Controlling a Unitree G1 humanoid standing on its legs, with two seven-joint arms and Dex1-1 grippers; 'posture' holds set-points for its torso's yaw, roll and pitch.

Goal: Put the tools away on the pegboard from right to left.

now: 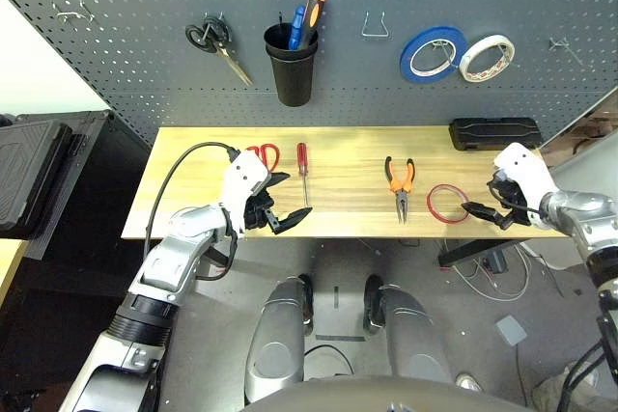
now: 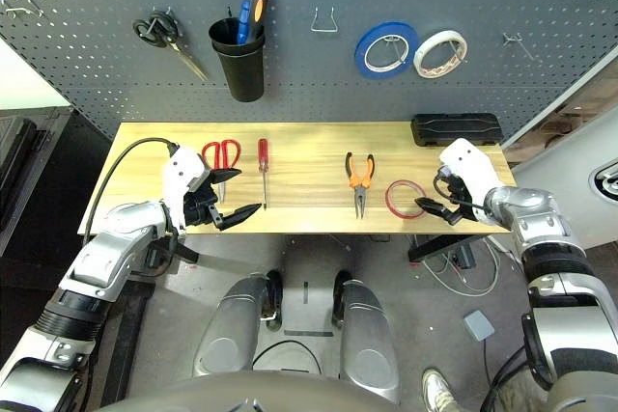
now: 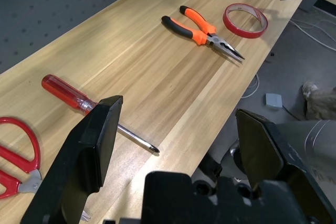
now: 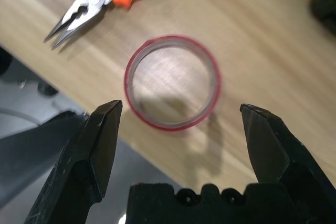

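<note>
The red tape ring [image 1: 447, 204] lies flat near the front edge of the wooden table [image 1: 348, 156], toward its right end, and nothing grips it. The right gripper [image 1: 486, 209] hangs just to the right of the ring with its two black fingers spread wide and empty; in the right wrist view the ring [image 4: 172, 82] sits beyond the gap between the fingers [image 4: 94, 150], apart from both. Just left of the ring lie the pliers [image 1: 400, 183], orange handles toward the back edge and tips toward the front. Further left, the screwdriver [image 1: 303, 169] lies with its red handle toward the back and its shaft pointing to the front edge. Left of that lie the red scissors [image 1: 263, 155], partly covered by the left gripper [image 1: 287, 200], which hovers over the table's front left part, fingers spread and holding nothing. Behind the table stands the pegboard [image 1: 126, 65], bearing black scissors [image 1: 216, 45], a black cup [image 1: 291, 67] with tools in it, an empty hook [image 1: 375, 26], a blue tape roll [image 1: 432, 53] and a white tape roll [image 1: 486, 57]. A black case [image 1: 494, 132] rests at the table's back right corner.
</note>
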